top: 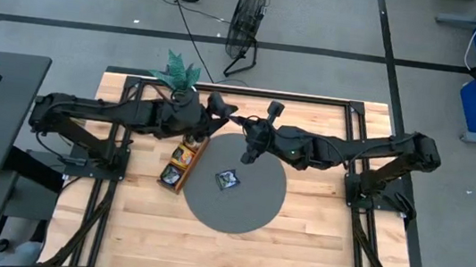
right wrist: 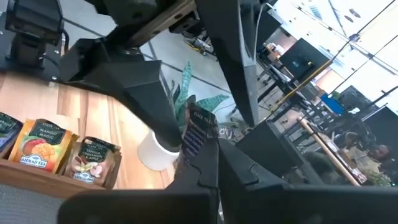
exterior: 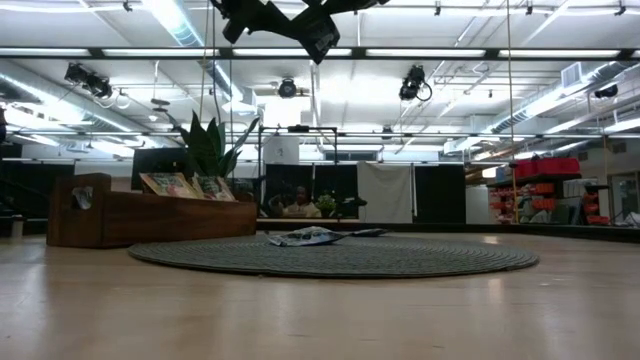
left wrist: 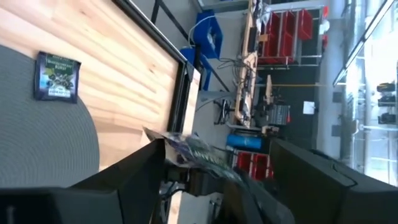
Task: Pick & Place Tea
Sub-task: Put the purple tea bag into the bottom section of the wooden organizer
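Observation:
High above the far part of the round grey mat my two grippers meet. My right gripper is shut on a dark blue tea sachet. My left gripper is open, with a finger on each side of that sachet. A second dark sachet lies flat on the mat. Orange and tan sachets stand in the wooden tray left of the mat. My right gripper pinches the dark blue sachet between its two fingers by one end, coming about level from the table's right. The rest of the sachet sticks out past the fingertips, lifted clear, high over the mat. My left gripper: I cannot tell whether its fingers touch the sachet.
A potted plant in a white pot stands at the table's far edge, just behind the left arm. The tray lies along the mat's left side. Bare wood shows near and right of the mat.

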Robot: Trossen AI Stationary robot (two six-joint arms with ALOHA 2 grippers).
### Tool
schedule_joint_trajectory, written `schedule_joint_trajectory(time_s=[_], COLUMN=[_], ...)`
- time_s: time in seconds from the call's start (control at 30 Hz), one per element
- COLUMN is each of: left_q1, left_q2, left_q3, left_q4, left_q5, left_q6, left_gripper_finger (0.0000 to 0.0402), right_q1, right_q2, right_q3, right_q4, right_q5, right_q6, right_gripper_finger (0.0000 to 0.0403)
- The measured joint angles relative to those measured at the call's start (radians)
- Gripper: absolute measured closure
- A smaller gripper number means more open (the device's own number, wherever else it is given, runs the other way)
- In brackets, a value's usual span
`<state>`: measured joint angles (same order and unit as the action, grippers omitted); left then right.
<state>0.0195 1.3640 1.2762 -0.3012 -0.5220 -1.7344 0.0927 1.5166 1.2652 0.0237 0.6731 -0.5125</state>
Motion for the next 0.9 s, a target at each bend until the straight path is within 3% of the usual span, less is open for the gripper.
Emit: schedule_joint_trajectory(time_s=[0.37,0.9], left_q1=[0.001,0.001], left_q2=[-0.007,-0.007], left_q3=[0.0,0.0], left_q4=[-0.002,-0.001], left_q5=[-0.001,0.013], left_q6=[-0.005,0.005], left_gripper_finger=[0.015,0.0314], right_q1=[0.003,0.003], right_q2=[0.0,0.0], right_q3=[0.0,0.0], right_q4=[-0.001,-0.003], right_q5=[0.001,-0.009], right_q6=[-0.001,0.01], right_gripper_finger=[0.0403,0.0403])
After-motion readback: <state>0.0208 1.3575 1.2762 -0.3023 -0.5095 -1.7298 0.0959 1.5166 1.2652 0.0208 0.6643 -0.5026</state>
